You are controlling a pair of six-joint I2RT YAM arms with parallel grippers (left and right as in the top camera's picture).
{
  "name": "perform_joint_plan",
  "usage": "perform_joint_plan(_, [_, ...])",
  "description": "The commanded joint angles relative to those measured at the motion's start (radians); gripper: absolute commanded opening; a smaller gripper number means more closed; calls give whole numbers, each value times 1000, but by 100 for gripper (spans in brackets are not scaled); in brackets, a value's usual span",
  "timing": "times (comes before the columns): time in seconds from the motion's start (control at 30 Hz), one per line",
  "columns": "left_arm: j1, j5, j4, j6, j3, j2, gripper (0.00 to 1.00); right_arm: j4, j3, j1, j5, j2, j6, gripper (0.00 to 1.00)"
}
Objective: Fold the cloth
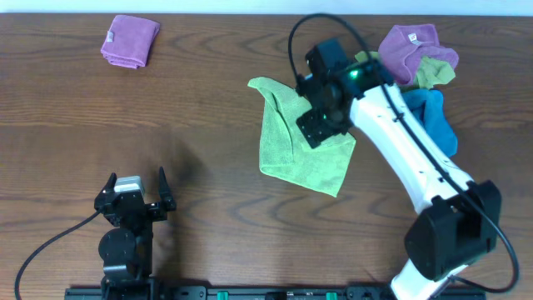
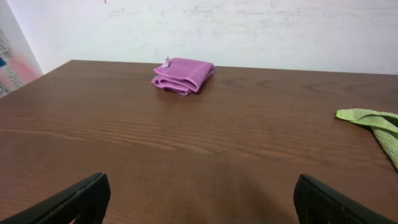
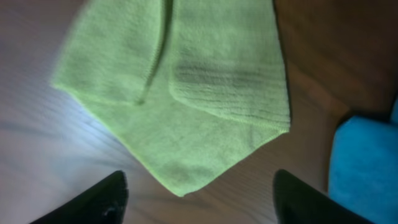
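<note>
A light green cloth (image 1: pixel 301 152) lies on the wooden table, partly folded, with one flap laid over and a corner reaching to the upper left. My right gripper (image 1: pixel 315 125) hovers over its upper right part, open and empty. In the right wrist view the green cloth (image 3: pixel 186 93) fills the upper frame, a corner pointing down between my open fingers (image 3: pixel 199 199). My left gripper (image 1: pixel 133 193) rests open and empty near the table's front left. In the left wrist view (image 2: pixel 199 199) the green cloth's edge (image 2: pixel 373 121) shows at the far right.
A folded purple cloth (image 1: pixel 130 40) lies at the back left and also shows in the left wrist view (image 2: pixel 185 74). A pile of purple (image 1: pixel 412 46), olive (image 1: pixel 435 73) and blue (image 1: pixel 437 117) cloths sits at the back right. The blue cloth (image 3: pixel 367 162) is beside my right fingers.
</note>
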Motion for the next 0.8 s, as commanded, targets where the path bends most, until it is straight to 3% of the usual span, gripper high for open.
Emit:
perform_joint_plan(0.0, [4,-18,-27,14,-31,-5,95,45,-90,24,62,2,-29,68])
perform_joint_plan(0.13, [4,-18,-27,14,-31,-5,95,108,-164,59,83,2,-59,61])
perform_joint_plan(0.4, [4,-18,-27,14,-31,-5,95,319,-242,104,147,21,-134,61])
perform_joint_plan(0.77, [4,-18,-27,14,-31,-5,95,365,-246,98,182,140,-200,52])
